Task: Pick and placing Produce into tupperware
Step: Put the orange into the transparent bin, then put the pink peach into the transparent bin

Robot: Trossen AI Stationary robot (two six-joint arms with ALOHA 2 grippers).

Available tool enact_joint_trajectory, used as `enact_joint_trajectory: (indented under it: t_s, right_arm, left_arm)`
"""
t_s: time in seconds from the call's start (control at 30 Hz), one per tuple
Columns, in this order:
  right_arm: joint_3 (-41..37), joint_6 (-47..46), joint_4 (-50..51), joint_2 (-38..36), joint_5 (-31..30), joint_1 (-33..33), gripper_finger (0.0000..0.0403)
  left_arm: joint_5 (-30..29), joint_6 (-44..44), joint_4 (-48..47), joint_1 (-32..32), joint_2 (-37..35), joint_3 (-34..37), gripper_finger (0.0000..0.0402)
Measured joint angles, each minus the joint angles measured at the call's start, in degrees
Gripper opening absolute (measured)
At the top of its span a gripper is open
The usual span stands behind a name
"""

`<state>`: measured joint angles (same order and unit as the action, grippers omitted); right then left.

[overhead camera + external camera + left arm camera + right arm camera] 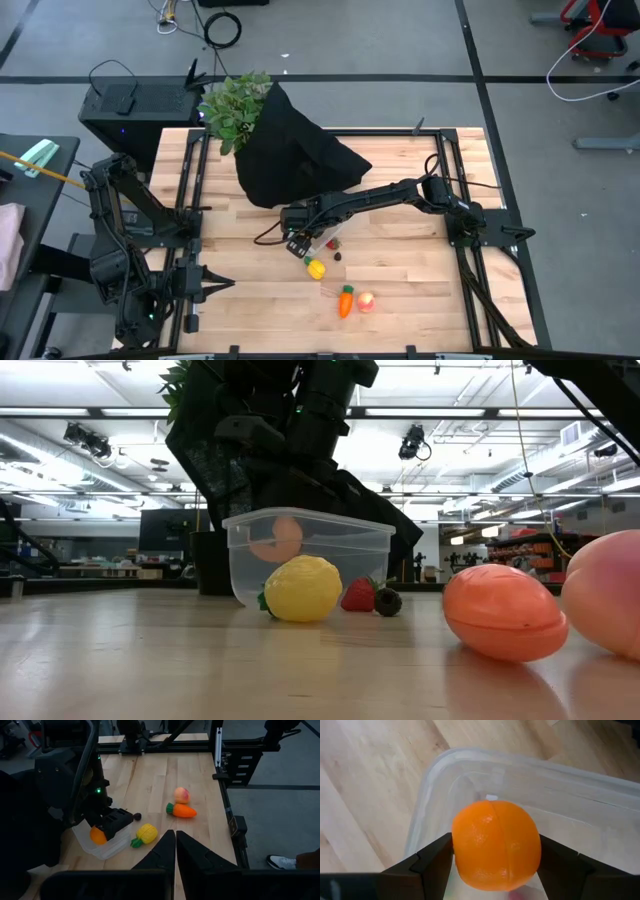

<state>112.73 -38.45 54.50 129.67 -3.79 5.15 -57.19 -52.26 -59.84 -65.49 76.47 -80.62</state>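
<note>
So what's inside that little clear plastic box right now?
An orange ball, gripped by the right gripper, hangs inside the tupperware. The floor beneath the ball is hidden, so other contents can't be ruled out.

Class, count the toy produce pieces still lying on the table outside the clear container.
5: yellow piece against the tupperware front, red berry and dark berry beside it, carrot and pink-red fruit together, apart. Others may be hidden.
</note>
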Motion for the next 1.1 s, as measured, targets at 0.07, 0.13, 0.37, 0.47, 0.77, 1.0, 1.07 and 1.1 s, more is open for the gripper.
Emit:
enact_joint_trajectory:
  t_s: [0.07, 0.13, 0.37, 0.47, 0.77, 1.0, 1.07, 1.1]
  right_arm:
    - [0.0, 0.5, 0.0, 0.0, 0.5, 0.0, 0.0264]
    - [0.0, 0.8, 0.0, 0.0, 0.8, 0.0, 0.0264]
    - [0.0, 3.5, -1.2, 0.0, 0.9, 0.1, 0.0285]
    - [0.0, 3.5, -1.5, 0.0, 1.3, 0.2, 0.0303]
    - [0.0, 2.8, -0.2, -0.4, 1.1, 0.2, 0.0315]
    - [0.2, 5.3, 8.8, -5.3, 0.1, -0.5, 0.0304]
    - [0.2, 5.4, 11.6, -6.9, -1.3, -0.6, 0.0303]
    - [0.2, 5.4, 12.9, -7.9, -1.7, -0.6, 0.0303]
  left_arm:
    - [0.0, 0.2, 0.0, 0.0, 0.0, 0.0, 0.0018]
    - [0.0, 0.3, 0.0, 0.0, 0.0, 0.0, 0.0015]
    - [0.0, 0.3, 0.0, 0.0, 0.0, 0.0, 0.0017]
    - [0.0, 0.3, 0.0, 0.0, 0.0, 0.0, 0.0021]
    - [0.0, 0.3, 0.0, 0.0, 0.0, 0.0, 0.0013]
    - [0.0, 0.4, 0.0, 0.0, 0.0, 0.0, 0.0020]
    - [0.0, 0.4, 0.0, 0.0, 0.0, 0.0, 0.0023]
    - [0.0, 0.4, 0.0, 0.0, 0.0, 0.0, 0.0024]
